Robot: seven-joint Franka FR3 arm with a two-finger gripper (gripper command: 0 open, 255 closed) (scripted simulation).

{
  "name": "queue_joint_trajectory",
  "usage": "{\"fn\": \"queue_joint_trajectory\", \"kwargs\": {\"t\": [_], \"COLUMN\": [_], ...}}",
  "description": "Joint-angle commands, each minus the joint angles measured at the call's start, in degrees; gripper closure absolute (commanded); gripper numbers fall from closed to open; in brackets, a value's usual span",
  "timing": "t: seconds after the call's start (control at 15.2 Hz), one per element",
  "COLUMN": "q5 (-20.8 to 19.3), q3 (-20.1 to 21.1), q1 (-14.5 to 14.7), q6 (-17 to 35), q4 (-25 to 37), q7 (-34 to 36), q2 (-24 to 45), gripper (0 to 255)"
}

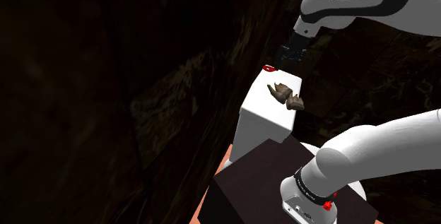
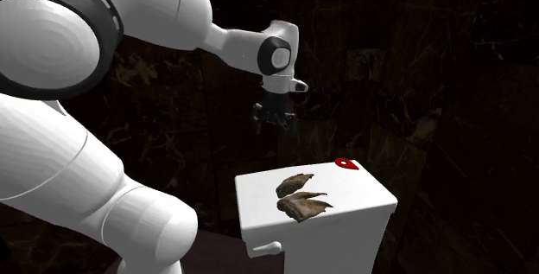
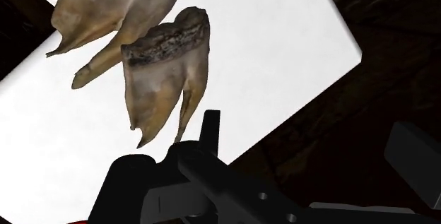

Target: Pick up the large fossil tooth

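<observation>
The gripper [image 2: 272, 115] hangs wide open up above the white box [image 2: 345, 229], holding nothing; the big tooth [image 2: 304, 205] lies on top, right beside a smaller tooth [image 2: 295, 183]; the gripper might grab the wrong one, or knock both off.

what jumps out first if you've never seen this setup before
Two brown fossil teeth, one beside the other, lie on top of a white box, pale against the dark surroundings. The black gripper on the big white arm hangs in the air, higher than the box top. A small red thing sits at the box's far corner.
</observation>
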Motion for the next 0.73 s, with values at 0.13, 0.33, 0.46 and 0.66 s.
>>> {"fn": "queue_joint_trajectory", "kwargs": {"t": [0.13, 0.33, 0.46, 0.66], "q5": [3.6, 7.4, 10.5, 16.0], "q3": [-4.6, -7.8, -9.8, -12.4], "q1": [-1.5, -2.4, -2.9, -4.0], "q6": [5.6, 9.2, 11.3, 13.7], "q4": [0.7, 1.6, 2.4, 4.0], "q7": [-1.7, -3.5, -5.1, -8.0], "q2": [6.5, 11.7, 15.4, 21.1], "gripper": [0, 0, 0, 0]}}
